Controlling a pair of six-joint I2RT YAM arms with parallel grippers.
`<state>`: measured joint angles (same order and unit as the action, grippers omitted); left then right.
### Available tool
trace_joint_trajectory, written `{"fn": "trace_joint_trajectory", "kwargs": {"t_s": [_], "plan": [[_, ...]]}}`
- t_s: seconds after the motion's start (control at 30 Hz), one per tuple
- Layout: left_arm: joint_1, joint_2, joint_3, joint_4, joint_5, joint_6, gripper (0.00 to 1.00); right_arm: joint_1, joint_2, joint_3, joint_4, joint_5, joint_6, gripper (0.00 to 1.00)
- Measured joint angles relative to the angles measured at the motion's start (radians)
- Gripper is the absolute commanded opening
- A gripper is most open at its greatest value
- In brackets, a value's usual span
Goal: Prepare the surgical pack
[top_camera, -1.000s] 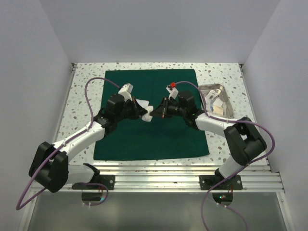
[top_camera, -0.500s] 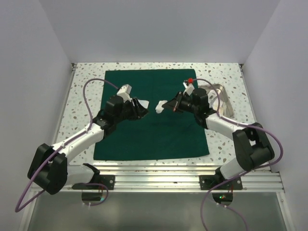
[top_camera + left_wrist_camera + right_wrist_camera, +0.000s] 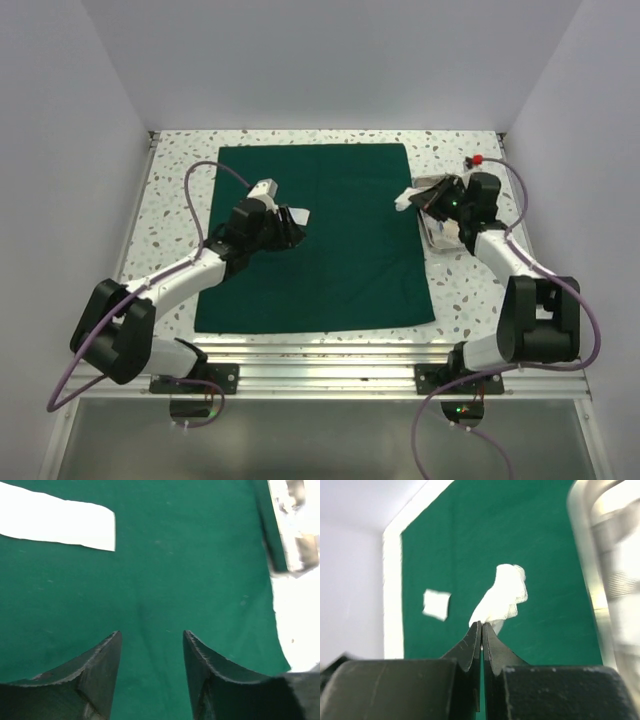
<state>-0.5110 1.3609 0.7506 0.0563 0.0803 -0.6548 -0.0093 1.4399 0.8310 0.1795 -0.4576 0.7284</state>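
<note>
The surgical pack [image 3: 315, 240] lies flat as 1 dark green sheet in the middle of the table [image 3: 175, 200]. L gripper [image 3: 151, 636] hangs over the sheet's left part, jaws apart, nothing btwn them. A white packet [image 3: 55, 522] lies on the cloth just ahead. R gripper [image 3: 481, 625] is pinched tight on a white gauze wad [image 3: 502, 597], above the sheet's right edge, beside the steel tray [image 3: 295, 530].

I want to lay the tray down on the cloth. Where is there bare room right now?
The near half of the green drape is bare right across; so is its far strip. Crowded: left-centre, where the left gripper hangs open by a white strip, and the right edge, where the right gripper pinches gauze beside the steel tray.
</note>
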Motion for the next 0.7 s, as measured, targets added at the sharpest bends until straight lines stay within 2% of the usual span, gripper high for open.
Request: {"fn": "trace_joint_trajectory", "kwargs": {"t_s": [0.17, 0.3, 0.33, 0.37, 0.4, 0.43, 0.53, 0.7], "plan": [[0.006, 0.046, 0.066, -0.046, -0.098, 0.041, 0.62, -0.126, 0.051, 0.045, -0.049, 0.088, -0.014, 0.00], [0.016, 0.095, 0.128, -0.051, -0.171, 0.073, 0.63, -0.156, 0.161, 0.128, -0.095, 0.176, -0.032, 0.01], [0.021, 0.113, 0.143, -0.051, -0.183, 0.076, 0.63, -0.156, 0.193, 0.157, -0.107, 0.188, -0.039, 0.32], [0.025, 0.127, 0.153, -0.051, -0.190, 0.079, 0.63, -0.154, 0.216, 0.177, -0.115, 0.198, -0.041, 0.44], [0.031, 0.146, 0.165, -0.052, -0.199, 0.084, 0.63, -0.154, 0.241, 0.201, -0.131, 0.212, -0.052, 0.50], [0.037, 0.167, 0.178, -0.053, -0.208, 0.092, 0.63, -0.153, 0.258, 0.220, -0.147, 0.229, -0.059, 0.60], [0.055, 0.240, 0.232, -0.088, -0.236, 0.106, 0.63, -0.151, 0.266, 0.234, -0.195, 0.282, -0.086, 0.73], [0.077, 0.369, 0.335, -0.132, -0.271, 0.134, 0.68, -0.148, 0.224, 0.235, -0.272, 0.349, -0.123, 0.75]]}}
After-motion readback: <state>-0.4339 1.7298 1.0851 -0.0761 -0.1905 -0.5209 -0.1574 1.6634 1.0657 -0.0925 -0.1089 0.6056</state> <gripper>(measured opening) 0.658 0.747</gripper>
